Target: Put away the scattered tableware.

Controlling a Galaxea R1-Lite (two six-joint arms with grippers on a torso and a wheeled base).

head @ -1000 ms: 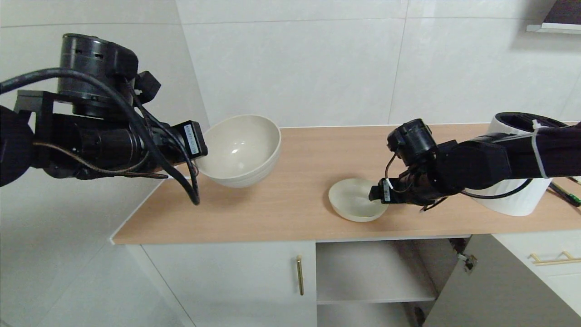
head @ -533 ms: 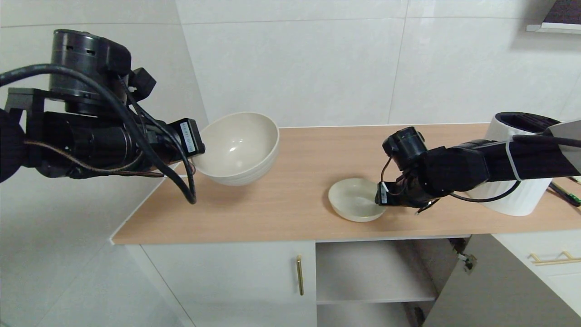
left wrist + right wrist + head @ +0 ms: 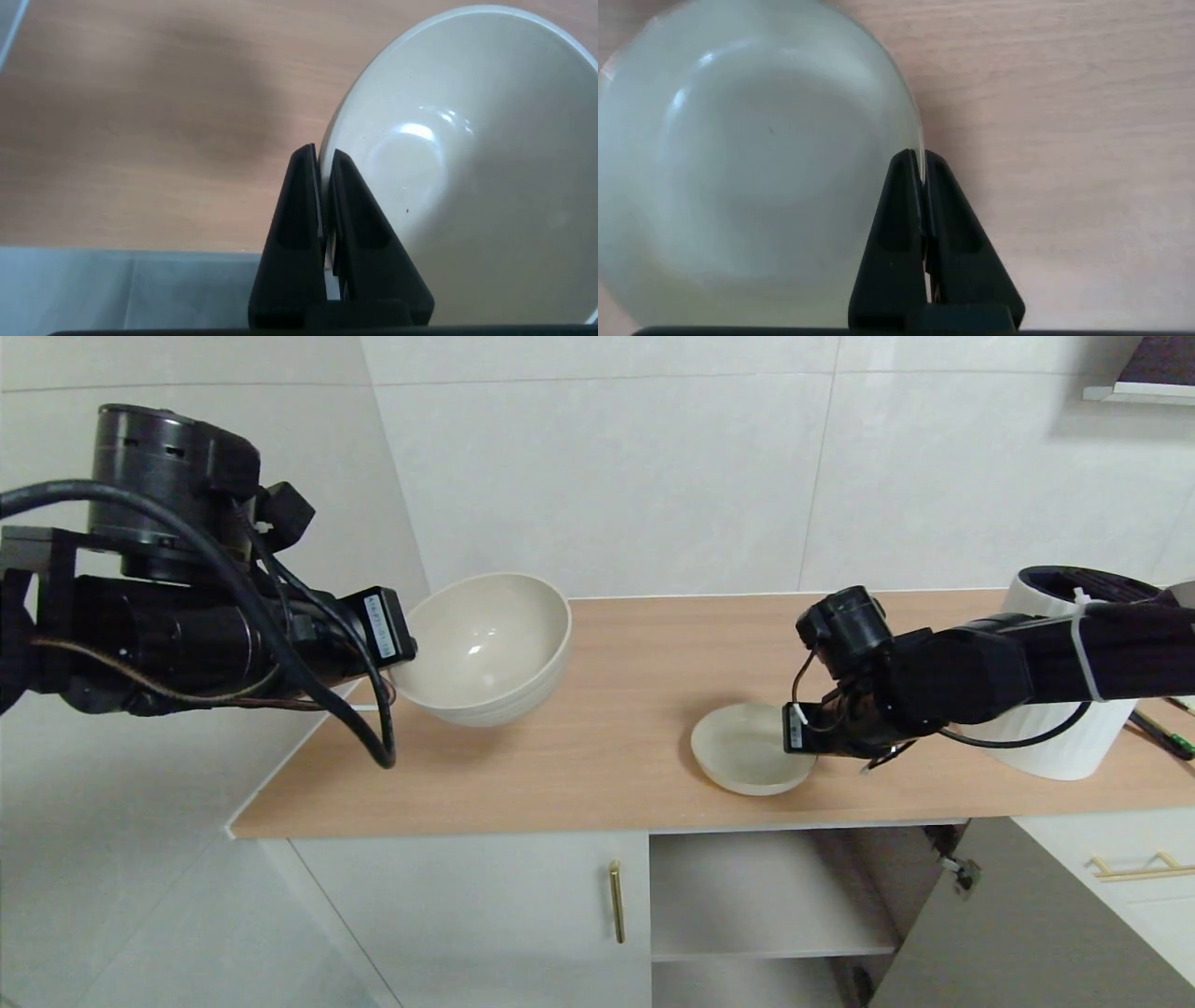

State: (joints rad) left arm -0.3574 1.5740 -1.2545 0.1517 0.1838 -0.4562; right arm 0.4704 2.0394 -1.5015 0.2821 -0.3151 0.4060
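Left gripper (image 3: 407, 651) clamps the large bowl (image 3: 485, 649) at 9 o'clock, right gripper (image 3: 801, 739) the small dish (image 3: 747, 749) at 3 o'clock. Grasps made, I judge; next, stow both on the open shelf (image 3: 756, 905).

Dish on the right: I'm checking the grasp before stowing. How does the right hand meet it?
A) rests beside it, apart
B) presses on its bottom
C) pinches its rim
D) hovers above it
C: the right hand is shut on the rim of the dish, one finger inside, one outside.

Wooden countertop (image 3: 616, 728); white ribbed pot (image 3: 1074, 756) at right end, dark sticks (image 3: 1162, 735) beside; pale dish (image 3: 742, 756) near front
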